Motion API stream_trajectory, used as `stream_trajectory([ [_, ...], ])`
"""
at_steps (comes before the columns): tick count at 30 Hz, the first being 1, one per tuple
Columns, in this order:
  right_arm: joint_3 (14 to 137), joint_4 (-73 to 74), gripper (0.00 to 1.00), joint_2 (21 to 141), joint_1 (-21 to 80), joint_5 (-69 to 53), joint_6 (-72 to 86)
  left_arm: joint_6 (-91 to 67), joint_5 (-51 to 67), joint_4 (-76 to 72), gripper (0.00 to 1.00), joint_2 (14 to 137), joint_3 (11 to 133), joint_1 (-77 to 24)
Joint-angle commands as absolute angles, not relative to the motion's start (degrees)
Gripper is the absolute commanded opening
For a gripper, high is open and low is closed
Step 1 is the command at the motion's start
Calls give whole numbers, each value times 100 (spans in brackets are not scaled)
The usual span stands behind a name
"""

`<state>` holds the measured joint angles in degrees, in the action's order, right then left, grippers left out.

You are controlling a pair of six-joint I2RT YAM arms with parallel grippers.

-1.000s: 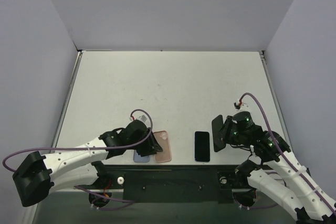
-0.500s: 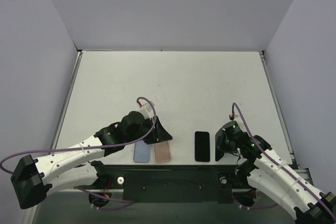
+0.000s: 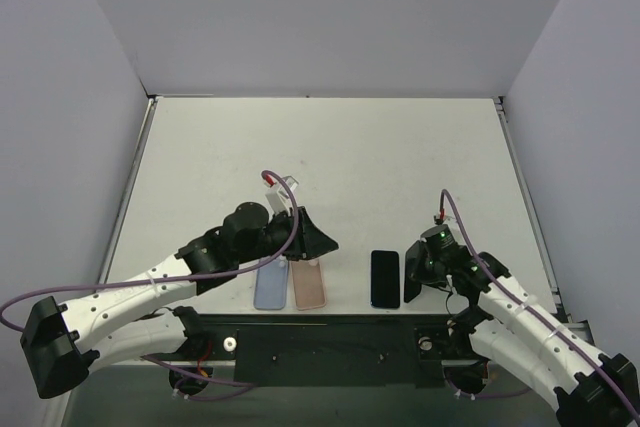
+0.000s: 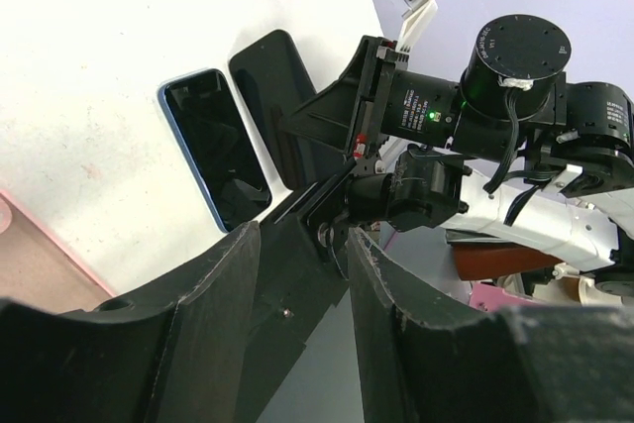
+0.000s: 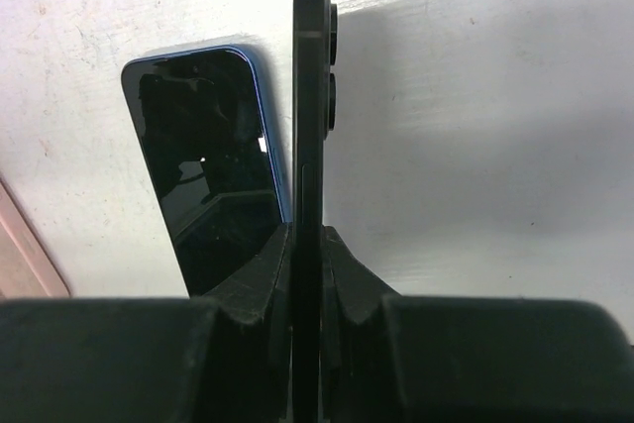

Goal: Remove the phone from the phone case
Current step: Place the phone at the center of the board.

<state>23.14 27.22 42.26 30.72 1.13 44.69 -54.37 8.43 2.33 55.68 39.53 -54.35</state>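
1 black phone (image 5: 308, 96), pinched edge-up in right gripper (image 5: 306, 245) right of bare phone (image 5: 203, 160), seemingly to set down apart; left gripper (image 4: 302, 255) half-open, empty, left of phone

White arms (image 3: 130, 294), black joints (image 3: 245, 223) and fingers (image 4: 198, 344), purple cables (image 3: 100, 288)

phone (image 3: 385, 278) flat on table (image 3: 330, 157) | second phone on edge just right of it | two cases (image 3: 309, 285) left

Phone (image 5: 203, 175) screen glossy glass; held phone matt black; table (image 3: 330, 157) matt white.
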Motion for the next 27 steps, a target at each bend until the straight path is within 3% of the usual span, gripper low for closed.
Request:
stream_trajectory([
  [1,2285,3076,2,4412,3024,96,4561,-5159,984,-9,50,5414,4157,-5353],
  [16,2645,3797,25,5291,2988,764,4719,-5177,1327,-193,51,5370,3929,-5133],
  [25,3093,3832,55,5651,2980,1098,4694,-5247,1547,-431,50,5353,3753,-5045],
  [27,3225,3884,56,5792,2971,1256,4676,-5247,1573,-439,50,5309,3727,-5027],
])
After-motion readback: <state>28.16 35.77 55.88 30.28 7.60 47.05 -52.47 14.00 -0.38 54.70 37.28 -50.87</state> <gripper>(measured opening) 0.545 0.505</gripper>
